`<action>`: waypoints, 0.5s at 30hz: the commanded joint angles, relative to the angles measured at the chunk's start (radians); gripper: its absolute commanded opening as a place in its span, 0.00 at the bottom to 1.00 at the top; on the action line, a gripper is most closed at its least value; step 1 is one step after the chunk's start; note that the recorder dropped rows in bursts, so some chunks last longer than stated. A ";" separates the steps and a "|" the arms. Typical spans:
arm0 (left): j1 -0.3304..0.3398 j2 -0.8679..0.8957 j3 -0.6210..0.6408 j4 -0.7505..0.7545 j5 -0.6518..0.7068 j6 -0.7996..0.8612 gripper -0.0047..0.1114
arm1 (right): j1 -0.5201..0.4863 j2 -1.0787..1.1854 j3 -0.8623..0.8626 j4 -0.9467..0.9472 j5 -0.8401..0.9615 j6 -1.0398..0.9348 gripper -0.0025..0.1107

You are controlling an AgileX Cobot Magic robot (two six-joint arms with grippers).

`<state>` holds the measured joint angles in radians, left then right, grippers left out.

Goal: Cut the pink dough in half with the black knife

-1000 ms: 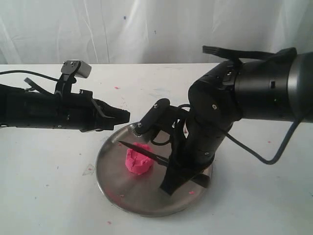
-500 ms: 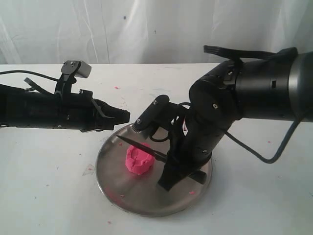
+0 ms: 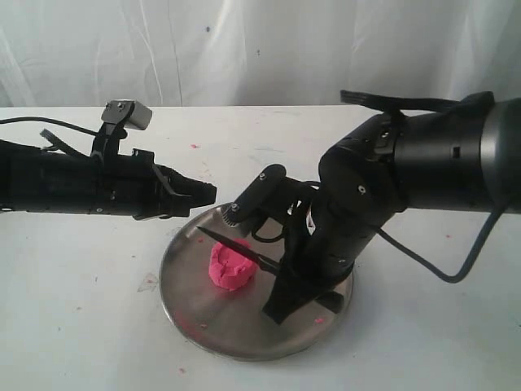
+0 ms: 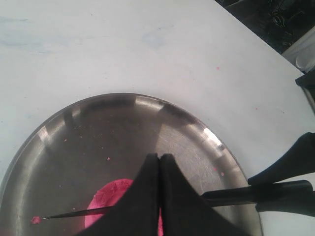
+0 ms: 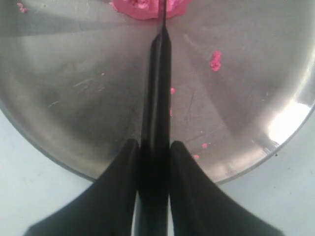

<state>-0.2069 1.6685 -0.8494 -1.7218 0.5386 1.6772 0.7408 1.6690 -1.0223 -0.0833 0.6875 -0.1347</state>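
Part of the pink dough (image 4: 110, 196) hidden behind the closed left gripper (image 4: 158, 160) and cut off at the frame edge, black knife (image 5: 158, 88) handle buried in the right gripper (image 5: 154, 143), steel plate (image 3: 183, 285) partly under the right arm (image 3: 423, 163)

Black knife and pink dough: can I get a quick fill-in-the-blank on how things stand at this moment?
1. The right tool grips the black knife by its ____.
2. The knife's blade lies across the ____ of the pink dough.
3. The dough sits on a round steel ____.
4. The left tool, holding nothing, has its jaws ____.
Missing words: handle; top; plate; shut.
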 commanded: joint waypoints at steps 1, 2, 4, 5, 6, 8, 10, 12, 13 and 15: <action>-0.004 -0.003 -0.001 -0.023 0.018 0.003 0.04 | -0.004 -0.002 0.009 0.000 -0.035 0.008 0.02; -0.004 -0.003 -0.001 -0.023 0.018 0.003 0.04 | -0.004 -0.002 0.009 0.000 -0.037 0.008 0.02; -0.004 -0.003 -0.001 -0.023 0.018 0.003 0.04 | -0.004 -0.002 0.009 0.000 -0.040 0.008 0.02; -0.004 -0.003 -0.001 -0.023 0.018 0.003 0.04 | -0.004 -0.002 0.010 0.000 -0.042 0.008 0.02; -0.004 -0.003 -0.001 -0.023 0.018 0.003 0.04 | -0.004 -0.002 0.011 0.000 -0.044 0.008 0.02; -0.004 -0.003 -0.001 -0.023 0.022 0.003 0.04 | -0.004 -0.002 0.011 0.000 -0.044 0.008 0.02; -0.004 -0.003 -0.001 -0.023 0.031 0.003 0.04 | -0.004 -0.002 0.011 0.000 -0.046 0.008 0.02; -0.004 -0.003 -0.001 -0.023 0.033 0.003 0.04 | -0.004 -0.002 0.011 0.000 -0.046 0.008 0.02; -0.004 -0.003 -0.001 -0.023 0.033 0.003 0.04 | -0.004 -0.002 0.013 0.000 -0.046 0.011 0.02; -0.004 -0.003 -0.001 -0.023 0.033 0.003 0.04 | -0.004 -0.002 0.015 0.000 -0.053 0.011 0.02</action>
<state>-0.2069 1.6685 -0.8494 -1.7218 0.5501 1.6772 0.7408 1.6690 -1.0138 -0.0833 0.6501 -0.1321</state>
